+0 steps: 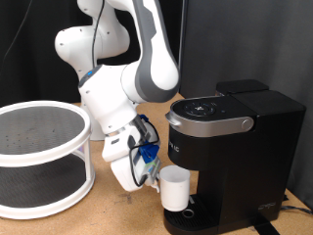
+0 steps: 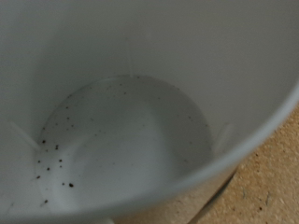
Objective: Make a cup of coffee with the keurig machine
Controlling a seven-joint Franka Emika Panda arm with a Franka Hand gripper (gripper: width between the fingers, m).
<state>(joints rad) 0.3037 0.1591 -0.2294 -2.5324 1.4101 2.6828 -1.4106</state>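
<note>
White rack flanks fingers holding cup beneath keurig machine.

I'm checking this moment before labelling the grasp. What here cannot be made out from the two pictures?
- Gripper fingers: exterior view, too small and crowded by blue fittings to tell open or shut; absent from the wrist view.
- Cup handle: unseen in both views.
- Cup outside: wrist view shows only the speckled inside.
- Keurig machine drip tray: partly covered by the cup.
- Button markings: too small.
</note>
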